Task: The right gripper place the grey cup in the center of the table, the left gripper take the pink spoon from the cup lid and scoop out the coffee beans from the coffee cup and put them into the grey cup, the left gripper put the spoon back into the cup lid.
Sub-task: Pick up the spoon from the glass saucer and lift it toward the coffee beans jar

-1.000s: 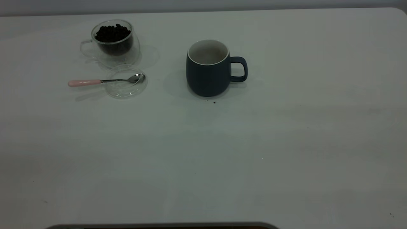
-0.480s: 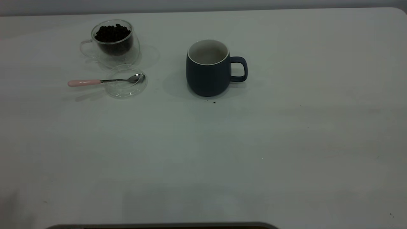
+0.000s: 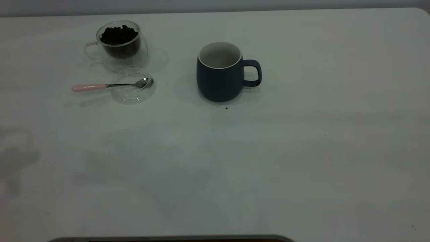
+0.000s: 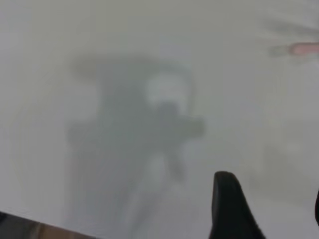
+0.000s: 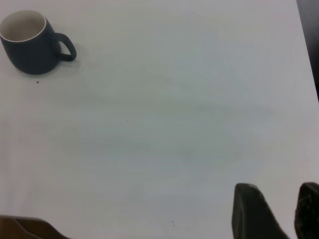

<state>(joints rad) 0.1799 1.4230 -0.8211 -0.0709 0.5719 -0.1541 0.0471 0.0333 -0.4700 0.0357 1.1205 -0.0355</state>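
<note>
— Where's the spoon?
— The pink spoon (image 3: 100, 86) lies across the cup lid (image 3: 133, 91). My left pincer (image 4: 266, 206) is apart, far off. A careless grab could flip the lid.

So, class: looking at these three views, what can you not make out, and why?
- Left tool: left wrist view shows only one finger and a sliver of the other; the frame edge cuts them.
- Pink spoon: just a blurred handle end at that view's edge.
- Grey cup: its floor is hidden behind its own wall in the exterior view.
- Both arms: outside the exterior view.
</note>
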